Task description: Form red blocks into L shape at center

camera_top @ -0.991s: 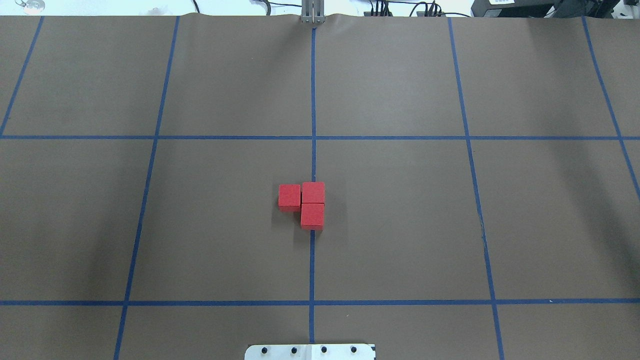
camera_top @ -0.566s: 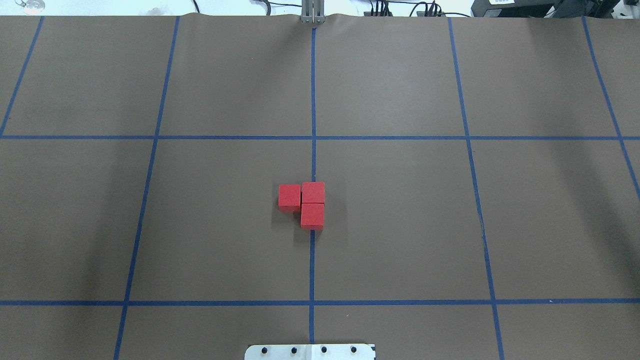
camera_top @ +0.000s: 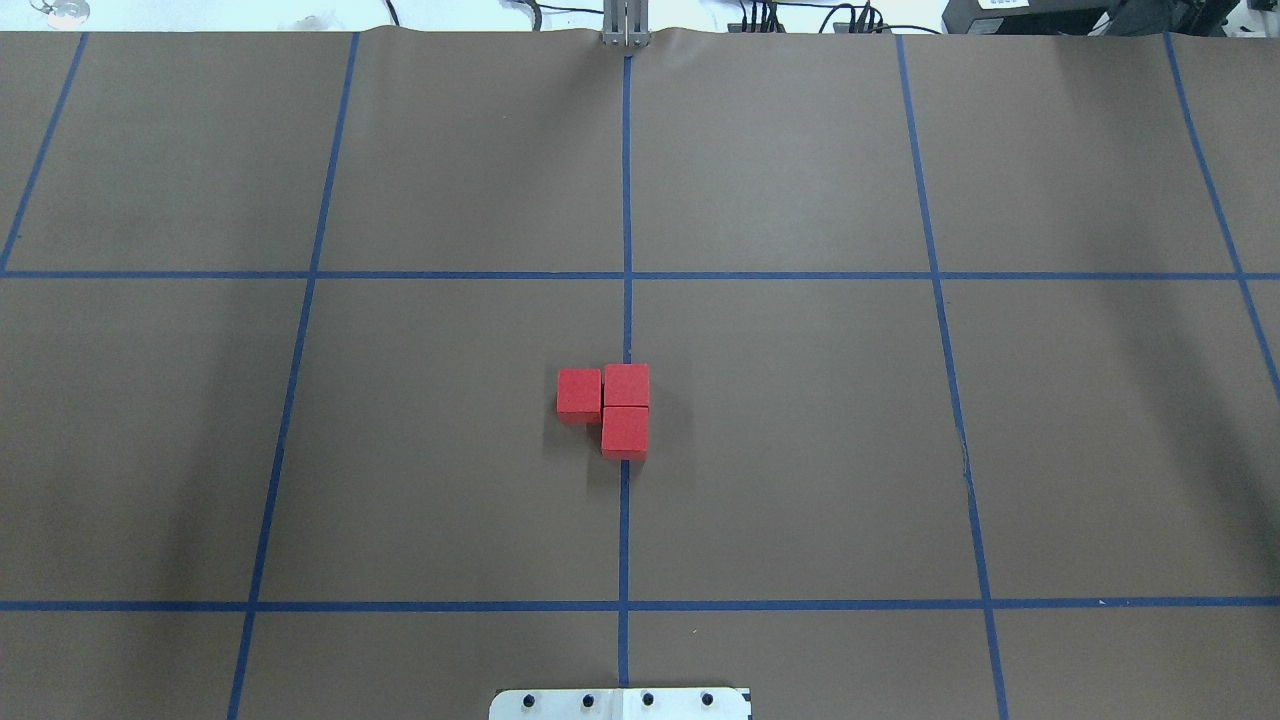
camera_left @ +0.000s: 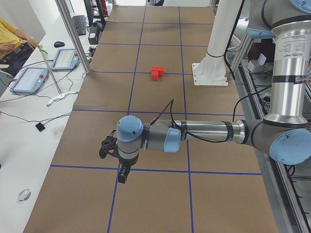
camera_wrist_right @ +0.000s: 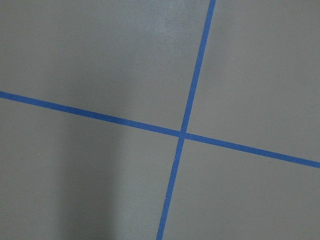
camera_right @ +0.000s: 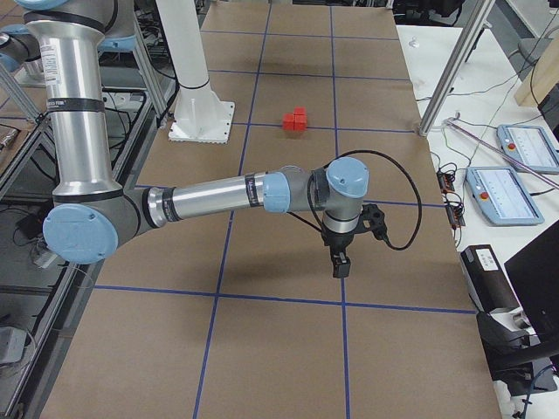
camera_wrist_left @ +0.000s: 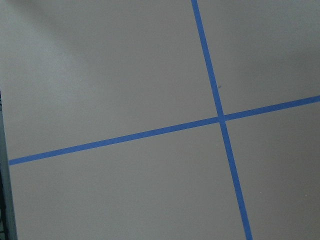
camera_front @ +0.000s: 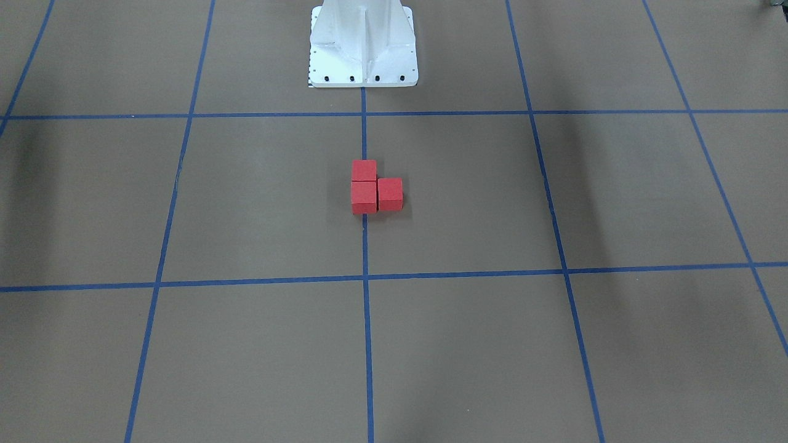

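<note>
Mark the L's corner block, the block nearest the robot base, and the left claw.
corner block (camera_top: 626, 384), overhead view, top face.
block nearest the robot base (camera_top: 625, 430), overhead view, top face.
left claw (camera_left: 122, 177), exterior left view, between the fingertips.

The overhead view looks forward and down from behind the white metal robot base; the front-facing view looks steeply back, and both share three small matte red cubes. Side views look along the brown matte table; wrist views sit close above its blue tape.
</note>
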